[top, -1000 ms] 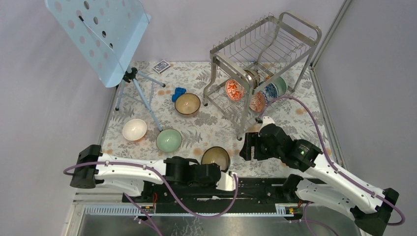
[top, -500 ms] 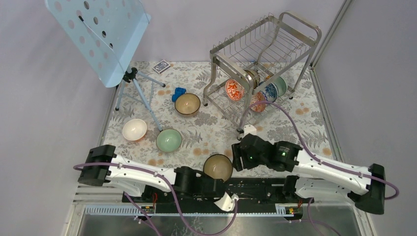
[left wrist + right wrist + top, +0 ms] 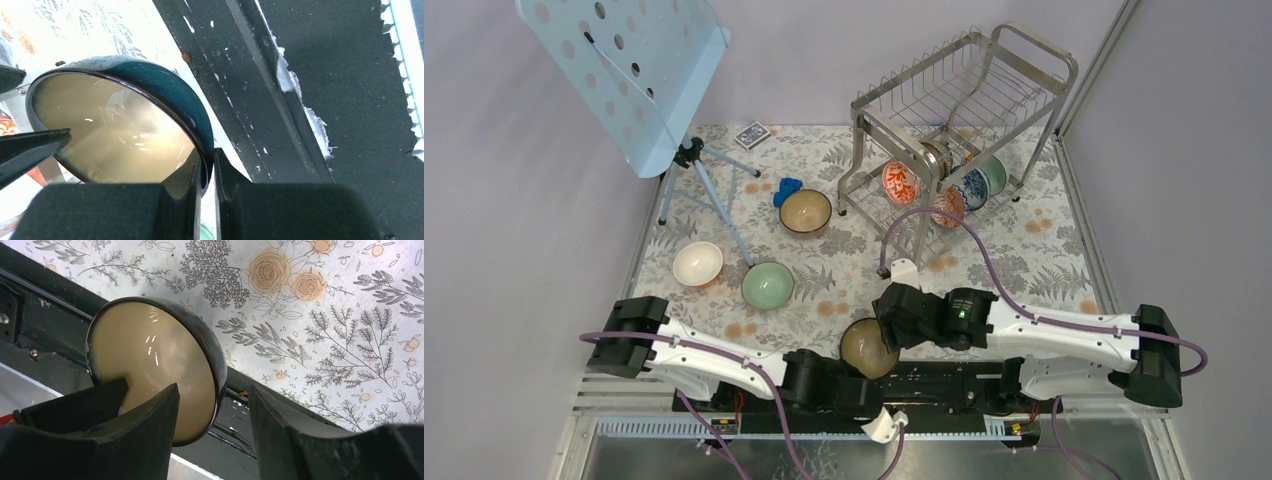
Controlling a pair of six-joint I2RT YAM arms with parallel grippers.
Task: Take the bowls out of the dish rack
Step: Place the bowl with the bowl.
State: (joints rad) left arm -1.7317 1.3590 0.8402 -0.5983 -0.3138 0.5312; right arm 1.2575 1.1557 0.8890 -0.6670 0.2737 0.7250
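A dark bowl with a tan inside (image 3: 867,347) hangs tilted over the table's near edge. My left gripper (image 3: 207,161) is shut on its rim. The same bowl (image 3: 150,360) fills the right wrist view. My right gripper (image 3: 212,392) is open and straddles the opposite rim, one finger over the tan inside, the other apart from the dark outside. In the top view the right gripper (image 3: 886,325) sits just right of the bowl. The dish rack (image 3: 921,215) stands at the back right. On its lower tier are an orange-red patterned bowl (image 3: 900,183), a blue-and-white bowl (image 3: 972,185) and a pale green bowl (image 3: 996,172).
On the floral mat stand a white bowl (image 3: 697,263), a pale green bowl (image 3: 767,285) and a brown bowl with tan inside (image 3: 805,211). A pale blue music stand (image 3: 624,70) on a tripod is at the back left. A small blue object (image 3: 787,189) and a card deck (image 3: 752,134) lie nearby.
My right arm has swung left from near the rack to the held bowl, its jaws narrowing around the rim. My left arm has drawn the bowl nearer and tilted it.
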